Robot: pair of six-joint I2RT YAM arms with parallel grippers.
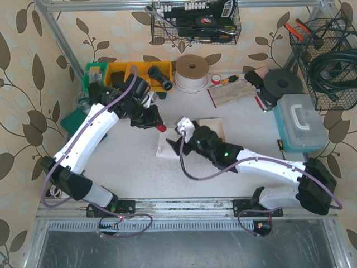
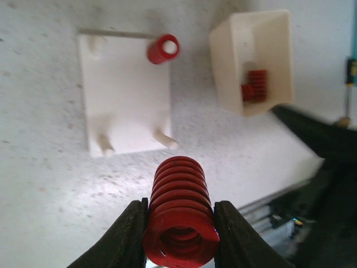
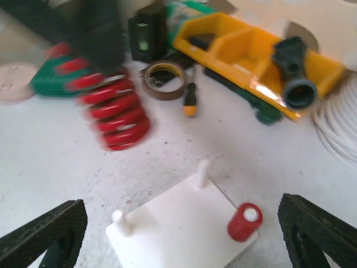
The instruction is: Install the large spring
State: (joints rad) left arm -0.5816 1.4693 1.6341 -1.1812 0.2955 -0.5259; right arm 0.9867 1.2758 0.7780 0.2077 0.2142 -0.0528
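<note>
The large spring (image 2: 179,192) is gripped by its coils in the clenched left tool (image 2: 179,223), over the middle of the worktop (image 2: 44,195) and just short of the white peg plate (image 2: 125,95). One peg is already taken by a small spring (image 2: 163,49); three are bare. The right tool (image 3: 181,231) is spread wide, grasping nothing, close by the plate. The bore is best centred over a bare peg, lined up with it, lowered straight and released only once seated.
</note>
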